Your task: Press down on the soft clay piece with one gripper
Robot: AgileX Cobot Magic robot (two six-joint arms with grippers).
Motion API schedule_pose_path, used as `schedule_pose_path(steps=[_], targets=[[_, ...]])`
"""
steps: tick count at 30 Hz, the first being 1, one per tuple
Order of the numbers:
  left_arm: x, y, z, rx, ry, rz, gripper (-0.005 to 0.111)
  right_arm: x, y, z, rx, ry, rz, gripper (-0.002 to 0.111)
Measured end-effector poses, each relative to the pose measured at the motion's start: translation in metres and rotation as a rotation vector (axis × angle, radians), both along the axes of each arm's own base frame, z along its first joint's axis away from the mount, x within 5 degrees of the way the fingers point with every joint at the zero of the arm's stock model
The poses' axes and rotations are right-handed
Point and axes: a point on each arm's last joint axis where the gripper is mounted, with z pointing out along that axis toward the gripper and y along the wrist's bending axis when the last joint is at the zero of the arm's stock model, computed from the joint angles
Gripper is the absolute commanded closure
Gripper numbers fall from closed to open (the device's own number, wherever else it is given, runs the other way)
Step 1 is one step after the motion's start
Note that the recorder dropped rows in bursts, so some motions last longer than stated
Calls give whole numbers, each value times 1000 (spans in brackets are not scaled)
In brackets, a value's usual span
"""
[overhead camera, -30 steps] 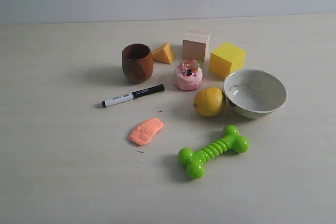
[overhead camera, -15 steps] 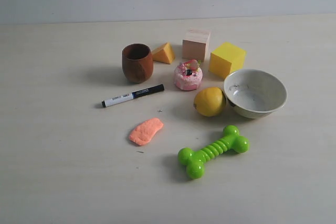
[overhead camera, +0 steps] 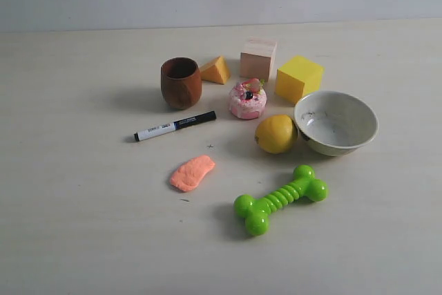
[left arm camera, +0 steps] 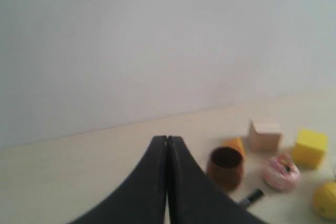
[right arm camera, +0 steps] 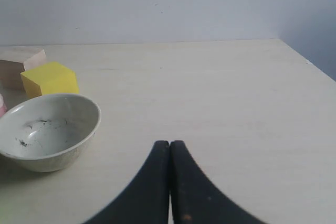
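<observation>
The left gripper point(left arm camera: 167, 141), a black two-fingered claw, had its fingers pressed tip to tip with nothing between them; the right gripper point(right arm camera: 169, 144) was closed and empty in the same way; neither arm showed in the exterior view, so both seemed to hang well apart from the work.

The soft clay piece point(overhead camera: 193, 173), a small flat salmon-orange blob with a matte doughy surface, lay bare on the pale table point(overhead camera: 83, 226). It appeared in neither wrist view, so it sat outside what either gripper's camera took in. Judged from the exterior view, it lay on the left gripper's side and was probably the easier reach for that one.

The black-and-white marker pen point(overhead camera: 175, 125) lay near the clay, seemingly just beyond it from the left gripper; the bright green ribbed toy bone point(overhead camera: 280, 199) lay off toward the right gripper's side.

To press well, the fingers were best kept closed as one blunt tip; the tip should come over the blob's middle, then descend straight and slowly; any sideways drag would likely smear or shove the clay; the lift should be vertical, since dough may cling.
</observation>
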Motion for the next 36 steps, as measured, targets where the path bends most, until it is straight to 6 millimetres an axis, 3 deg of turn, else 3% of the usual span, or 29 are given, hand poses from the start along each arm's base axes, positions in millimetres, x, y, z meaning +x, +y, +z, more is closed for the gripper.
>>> schedule_pose_path(steps=[7,12,30,36], targets=[[45,-43,3,86,183,-320,107,0,0,0,0,0,0,108],[72,-63,-14,129,284,-408,107,0,0,0,0,0,0,108],[92,-74,-38,127,414,-437,107,0,0,0,0,0,0,108],[105,-96,-61,155,521,-513,107,0,0,0,0,0,0,108]])
